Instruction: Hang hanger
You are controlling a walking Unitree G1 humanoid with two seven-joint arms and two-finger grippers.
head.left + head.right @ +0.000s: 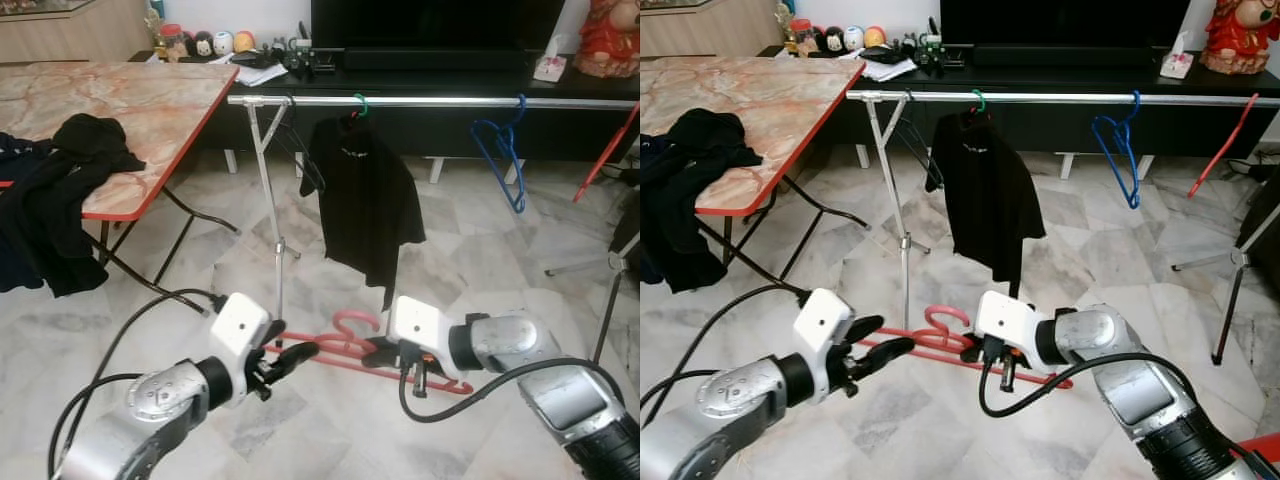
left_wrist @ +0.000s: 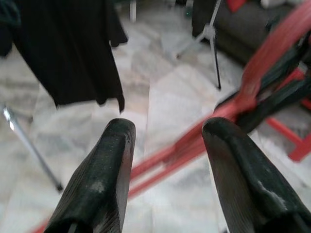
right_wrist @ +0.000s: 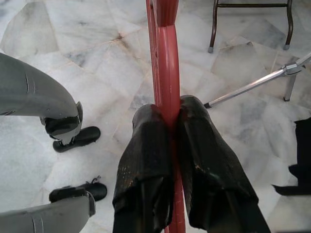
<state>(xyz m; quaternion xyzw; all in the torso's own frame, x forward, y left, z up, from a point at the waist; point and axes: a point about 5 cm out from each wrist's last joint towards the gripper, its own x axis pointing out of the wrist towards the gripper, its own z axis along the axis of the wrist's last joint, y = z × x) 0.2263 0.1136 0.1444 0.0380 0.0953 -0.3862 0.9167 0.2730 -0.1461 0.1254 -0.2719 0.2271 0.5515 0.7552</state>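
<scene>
**Red hanger in hand, rail not yet reached**

My right tool (image 3: 167,145) was clamped on the red hanger (image 1: 335,352), both black fingers pressed tight against its bar, holding it low above the marble floor (image 1: 470,260). My left tool (image 1: 283,362) sat just beside the hanger's other end with its fingers apart, the red bar running between and beyond them rather than gripped. Ahead stood the metal rail (image 1: 440,101), already carrying a black shirt (image 1: 365,205) on a green hook and an empty blue hanger (image 1: 503,150). Dark clothes (image 1: 60,190) lay draped over the marbled surface (image 1: 140,105) to my left. By my reckoning the pickup was done; lifting the hanger and hooking it over the rail remained.
</scene>
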